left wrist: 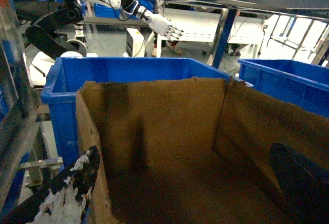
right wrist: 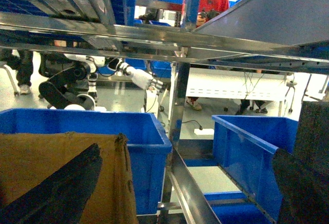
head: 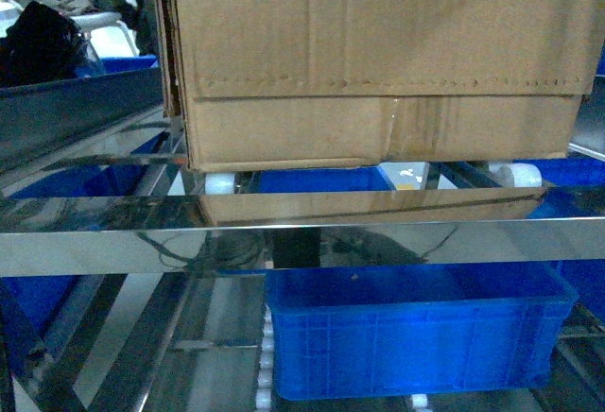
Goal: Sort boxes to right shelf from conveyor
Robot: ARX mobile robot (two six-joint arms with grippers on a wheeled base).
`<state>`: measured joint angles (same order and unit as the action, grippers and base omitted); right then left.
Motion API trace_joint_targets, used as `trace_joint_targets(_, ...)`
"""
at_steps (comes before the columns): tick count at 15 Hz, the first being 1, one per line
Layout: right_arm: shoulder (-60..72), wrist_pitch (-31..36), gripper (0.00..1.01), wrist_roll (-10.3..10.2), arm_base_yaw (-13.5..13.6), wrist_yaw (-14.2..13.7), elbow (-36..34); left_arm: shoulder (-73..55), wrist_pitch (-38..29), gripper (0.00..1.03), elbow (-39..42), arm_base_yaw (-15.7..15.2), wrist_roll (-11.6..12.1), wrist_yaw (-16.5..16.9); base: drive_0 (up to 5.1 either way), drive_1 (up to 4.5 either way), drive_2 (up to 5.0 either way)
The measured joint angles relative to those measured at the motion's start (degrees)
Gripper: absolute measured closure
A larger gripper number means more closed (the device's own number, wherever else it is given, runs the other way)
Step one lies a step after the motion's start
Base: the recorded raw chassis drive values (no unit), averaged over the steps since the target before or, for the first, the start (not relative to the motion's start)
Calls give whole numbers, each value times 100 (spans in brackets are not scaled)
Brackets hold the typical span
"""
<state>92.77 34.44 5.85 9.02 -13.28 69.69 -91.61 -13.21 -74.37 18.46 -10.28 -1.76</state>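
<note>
Placing step. The large brown corrugated cardboard box (head: 378, 62) fills the upper frame of my head view, its bottom resting on the white rollers (head: 219, 183) of the shiny steel-rail right shelf (head: 284, 237). Left gripper (left wrist: 61, 198) and right gripper (right wrist: 56, 188) flank its walls; I cannot tell if the jaws clamp. Next, I judge: push it in, release. A blue plastic crate (head: 416, 336) sits lower centre.

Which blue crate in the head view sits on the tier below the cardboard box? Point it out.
The big blue crate at the bottom centre. It sits one tier lower, under the steel rail. The other blue crate shows only as a strip behind the cardboard box.
</note>
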Motion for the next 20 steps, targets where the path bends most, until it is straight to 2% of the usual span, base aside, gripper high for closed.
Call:
trace_joint_targets(2,-146,271,3,0,-2,2,-310,122,-382,5,378,46,-76,-142,0,0,0)
trace_joint_targets(5,-367,828,3,44,-2,-44,-645,363,-796,5,769,-50,-170,-302,0,0,0)
trace_joint_targets(9,-918,1038,3,129,-11,0,-1128,951,-1010,5,1379,-9,-111,-332,0,0,0)
trace_joint_targets(13,-1703,931,3,223,11,273,-1825,1853,-914,5,2129,-50,271,-153,0,0,0)
trace_joint_targets(16,-2328,605,3,308,42,393,-2124,2476,-542,5,2505,-122,588,79,0,0,0)
trace_joint_targets(18,-3093,-77,3,254,-127,461,-2380,3346,-11,5,2911,-221,925,221,0,0,0)
trace_joint_targets(20,-3740,-612,3,205,-417,463,-2509,3884,420,5,3080,-251,1058,299,0,0,0)
